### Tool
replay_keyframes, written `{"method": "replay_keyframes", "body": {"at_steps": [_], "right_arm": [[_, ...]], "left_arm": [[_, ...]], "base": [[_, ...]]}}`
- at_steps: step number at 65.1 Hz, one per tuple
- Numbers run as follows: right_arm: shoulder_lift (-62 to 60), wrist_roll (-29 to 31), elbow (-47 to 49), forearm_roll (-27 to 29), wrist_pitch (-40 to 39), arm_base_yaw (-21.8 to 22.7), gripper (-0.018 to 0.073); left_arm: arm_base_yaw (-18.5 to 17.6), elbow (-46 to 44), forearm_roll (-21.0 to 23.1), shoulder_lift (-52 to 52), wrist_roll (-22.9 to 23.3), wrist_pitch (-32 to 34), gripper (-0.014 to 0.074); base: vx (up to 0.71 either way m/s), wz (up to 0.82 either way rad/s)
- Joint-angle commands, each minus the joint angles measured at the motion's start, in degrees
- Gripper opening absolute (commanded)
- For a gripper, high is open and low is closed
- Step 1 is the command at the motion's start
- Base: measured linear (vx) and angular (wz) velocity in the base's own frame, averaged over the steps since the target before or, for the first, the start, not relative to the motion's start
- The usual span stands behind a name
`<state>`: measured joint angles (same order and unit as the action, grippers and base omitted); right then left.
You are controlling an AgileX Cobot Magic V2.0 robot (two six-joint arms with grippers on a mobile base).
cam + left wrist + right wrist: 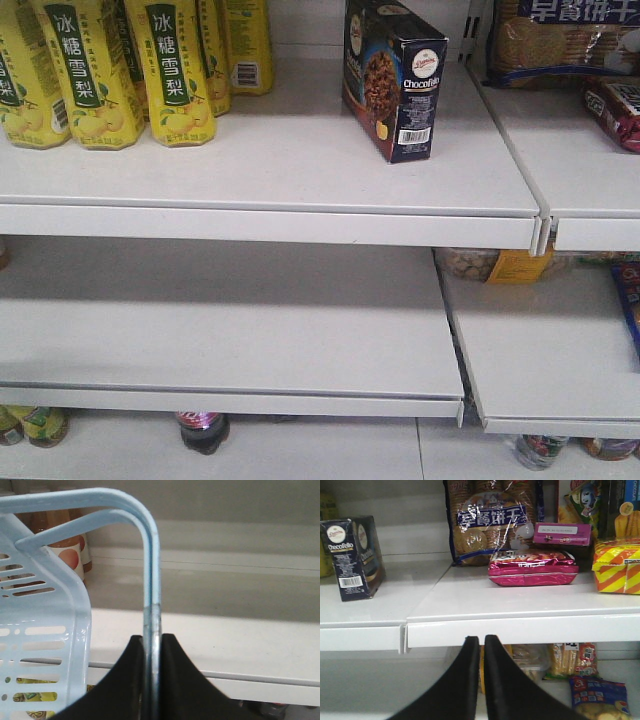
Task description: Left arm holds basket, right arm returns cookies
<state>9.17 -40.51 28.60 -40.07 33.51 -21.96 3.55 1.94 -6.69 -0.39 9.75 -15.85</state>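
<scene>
Left gripper (151, 680) clamps basket (45, 630) handle; cookies (394, 78) upright on white shelf (270, 150).

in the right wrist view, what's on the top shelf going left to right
cookies → clear-wrapped biscuit pack → pink foil packet → yellow and orange striped bag

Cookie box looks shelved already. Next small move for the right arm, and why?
Probably back the right gripper straight away from the shelf edge. Its fingers are together and empty, and the cookies stand upright on the shelf, apart from the gripper. The left gripper should hold its clamp on the basket handle.
</scene>
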Motion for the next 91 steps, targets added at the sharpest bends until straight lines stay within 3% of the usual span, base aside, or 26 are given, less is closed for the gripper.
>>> {"method": "replay_keyframes", "body": {"at_steps": [1, 15, 25, 36, 70, 91], "right_arm": [[0.8, 8.1, 1.4, 4.3, -4.3, 4.1, -0.0006], [0.8, 27.1, 1.2, 20.1, -9.2, 14.2, -0.0006], [0.8, 34.6, -3.4, 28.6, -16.8, 18.9, -0.0006], [0.8, 34.1, -10.2, 32.1, -23.4, 22.0, -0.0006], [-4.0, 34.1, -30.2, 37.1, -39.6, 22.0, -0.0006], [-10.6, 36.3, -31.3, 37.6, -30.1, 21.9, -0.0006]], "left_arm": [[-0.1, -1.7, -0.8, -1.1, -1.1, 5.8, -0.0003], [-0.1, -1.7, -0.8, -1.1, -1.1, 5.8, -0.0003], [-0.1, -1.7, -0.8, -1.1, -1.1, 5.8, -0.0003], [-0.1, -1.7, -0.8, -1.1, -1.1, 5.8, -0.0003], [-0.1, -1.7, -0.8, -1.1, -1.1, 5.8, -0.0003], [-0.1, -1.7, -0.8, -1.1, -1.1, 5.8, -0.0003]], "base": [[0.0, 0.0], [0.0, 0.0], [0.0, 0.0], [0.0, 0.0], [0.0, 0.0], [0.0, 0.0]]}}
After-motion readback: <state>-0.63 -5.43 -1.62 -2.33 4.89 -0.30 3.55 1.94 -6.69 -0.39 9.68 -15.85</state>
